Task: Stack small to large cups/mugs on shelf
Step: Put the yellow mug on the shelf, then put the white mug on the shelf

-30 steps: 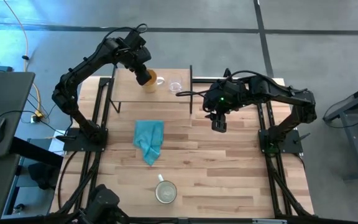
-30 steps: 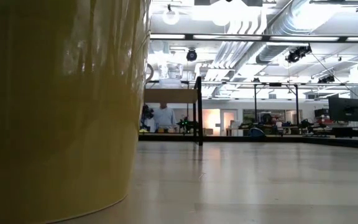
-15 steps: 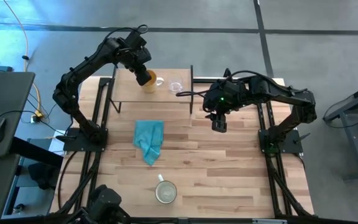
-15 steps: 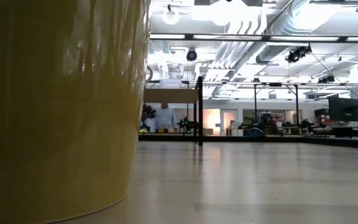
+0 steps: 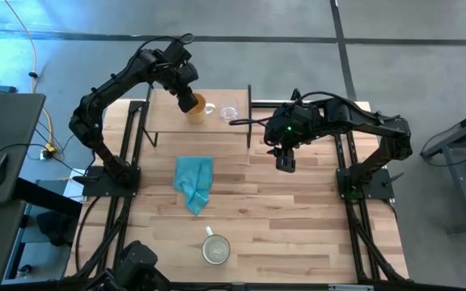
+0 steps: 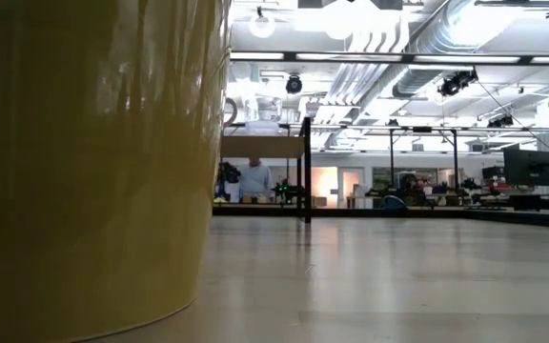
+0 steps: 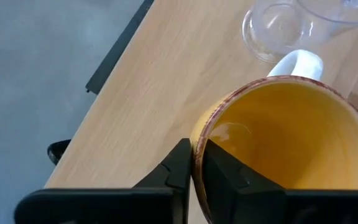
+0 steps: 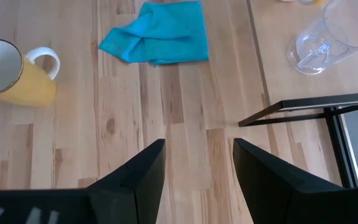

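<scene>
An orange mug (image 5: 197,105) with a white handle (image 7: 297,62) is upright near the middle of the light-wood shelf (image 5: 217,129). My left gripper (image 5: 186,99) is shut on it. A small clear glass cup (image 5: 229,111) stands on the shelf just right of the mug and also shows in the left wrist view (image 7: 272,25). A larger mug (image 5: 215,249), yellow outside and white inside, stands on its base near the table's near edge; it fills the left of the low view (image 6: 84,162). My right gripper (image 5: 284,160) hangs open over the planks right of the shelf. My left gripper pinches the orange mug's rim (image 7: 197,134) about a quarter turn round from the handle, one finger (image 7: 225,171) inside the mug and one finger (image 7: 176,168) outside. The fingers come from above, slanting down. The mug is upright; whether its base rests on the shelf I cannot tell.
A crumpled teal cloth (image 5: 194,182) lies on the planks between the shelf and the larger mug. Black frame rails (image 8: 303,106) edge the shelf. Bare planks (image 5: 298,218) stretch over the table's right and near parts.
</scene>
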`<act>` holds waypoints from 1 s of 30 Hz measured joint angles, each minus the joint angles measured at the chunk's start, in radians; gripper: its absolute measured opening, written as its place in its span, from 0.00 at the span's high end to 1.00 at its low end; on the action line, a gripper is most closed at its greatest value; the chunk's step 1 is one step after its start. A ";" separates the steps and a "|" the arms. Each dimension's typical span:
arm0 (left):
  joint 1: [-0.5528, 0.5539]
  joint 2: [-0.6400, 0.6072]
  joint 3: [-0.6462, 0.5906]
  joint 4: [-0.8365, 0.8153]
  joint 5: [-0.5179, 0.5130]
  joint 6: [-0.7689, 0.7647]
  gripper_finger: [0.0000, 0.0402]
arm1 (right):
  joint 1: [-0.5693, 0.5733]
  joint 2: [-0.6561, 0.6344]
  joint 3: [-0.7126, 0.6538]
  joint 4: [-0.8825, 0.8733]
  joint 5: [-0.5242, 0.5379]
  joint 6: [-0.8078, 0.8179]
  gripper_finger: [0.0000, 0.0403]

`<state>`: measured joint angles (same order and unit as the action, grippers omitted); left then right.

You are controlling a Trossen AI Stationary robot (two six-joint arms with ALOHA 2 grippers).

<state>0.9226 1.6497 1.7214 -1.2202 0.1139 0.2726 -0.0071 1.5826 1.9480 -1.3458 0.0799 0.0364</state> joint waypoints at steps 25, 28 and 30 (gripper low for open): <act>0.000 -0.001 0.000 0.053 -0.001 -0.016 0.68 | 0.000 0.000 0.000 0.000 -0.010 0.008 0.55; 0.000 -0.005 0.000 0.061 -0.001 -0.019 0.66 | 0.000 0.000 0.000 0.000 -0.014 0.008 0.55; 0.001 -0.008 0.000 0.063 -0.002 -0.019 0.65 | 0.000 0.000 0.000 0.000 -0.018 0.008 0.55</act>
<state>0.9233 1.6414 1.7214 -1.1568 0.1123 0.2535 -0.0069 1.5826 1.9484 -1.3457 0.0624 0.0441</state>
